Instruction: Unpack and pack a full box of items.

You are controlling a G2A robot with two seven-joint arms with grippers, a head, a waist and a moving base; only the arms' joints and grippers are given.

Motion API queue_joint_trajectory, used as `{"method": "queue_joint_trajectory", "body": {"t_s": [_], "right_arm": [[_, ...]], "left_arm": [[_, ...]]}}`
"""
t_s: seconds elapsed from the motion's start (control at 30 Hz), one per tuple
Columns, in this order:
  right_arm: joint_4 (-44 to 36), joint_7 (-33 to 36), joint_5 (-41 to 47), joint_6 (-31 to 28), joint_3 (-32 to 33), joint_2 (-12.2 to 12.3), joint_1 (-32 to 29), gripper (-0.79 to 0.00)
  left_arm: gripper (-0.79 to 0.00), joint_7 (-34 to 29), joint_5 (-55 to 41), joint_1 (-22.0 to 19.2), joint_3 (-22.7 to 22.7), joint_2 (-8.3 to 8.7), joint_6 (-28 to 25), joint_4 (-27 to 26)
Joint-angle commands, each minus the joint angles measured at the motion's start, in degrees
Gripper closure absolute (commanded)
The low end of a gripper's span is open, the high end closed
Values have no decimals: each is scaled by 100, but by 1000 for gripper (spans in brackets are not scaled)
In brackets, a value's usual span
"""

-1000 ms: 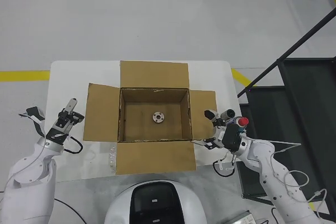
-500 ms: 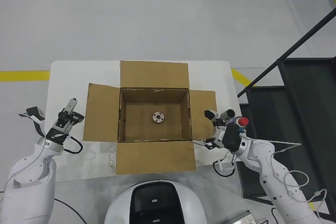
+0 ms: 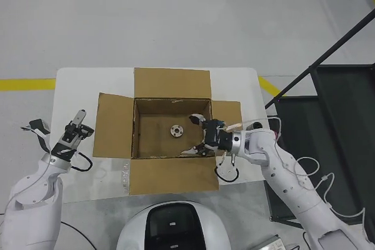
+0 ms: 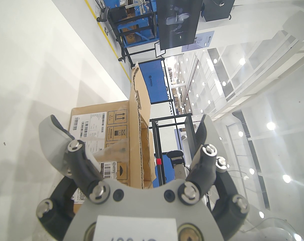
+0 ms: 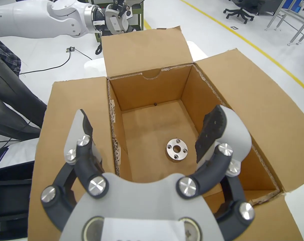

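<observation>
White tabletop (image 3: 81, 84) on a pale grey floor carries the cardboard box (image 3: 172, 81), which stands in the middle of it with all four flaps folded outward. The box is plain brown corrugated board with ragged, torn edges along the flap creases and a half-round notch in one wall (image 5: 146, 88). On its floor lies one round metal flange (image 3: 176, 130), a silvery disc with a centre bore and smaller holes around it (image 5: 177, 149). A tiny dark speck (image 5: 155, 104) sits by the foot of one wall.

On the outer side that faces the left arm, the box (image 4: 116, 124) bears white stickers with barcodes (image 4: 88, 126) and black handling pictograms, among them a pair of upward arrows; the fine print is too small to make out.

Above the box opening, on its right side, hangs the right gripper (image 3: 192, 134), its jaws spread wide and holding nothing, apart from the flange below (image 5: 148, 111). Over the table's left part, well apart from the box, is the left gripper (image 3: 80, 120), jaws likewise wide apart and empty (image 4: 128, 124).

A bit of clear plastic (image 3: 124, 172), hard to make out, lies on the table beside the near flap. Beyond the table run a yellow floor line (image 3: 19, 84) and dark metal stairs (image 3: 337, 94).
</observation>
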Motion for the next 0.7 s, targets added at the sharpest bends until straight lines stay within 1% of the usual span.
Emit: {"method": "queue_joint_trajectory", "body": {"t_s": [0.0, 0.3, 0.37, 0.47, 0.53, 0.67], "right_arm": [[-8, -15, -17, -7, 10, 3, -13, -785], [-8, -15, -17, -7, 10, 3, -13, -785], [15, 69, 78, 81, -26, -11, 16, -785], [125, 641, 254, 194, -323, -93, 473, -785], [303, 1129, 343, 128, -666, -180, 941, -785], [1079, 1827, 878, 36, -1402, -430, 1865, -785]], "left_arm": [[-785, 0, 0, 0, 0, 0, 0, 0], [-785, 0, 0, 0, 0, 0, 0, 0], [-785, 0, 0, 0, 0, 0, 0, 0], [-785, 0, 0, 0, 0, 0, 0, 0], [-785, 0, 0, 0, 0, 0, 0, 0], [-785, 0, 0, 0, 0, 0, 0, 0]]}}
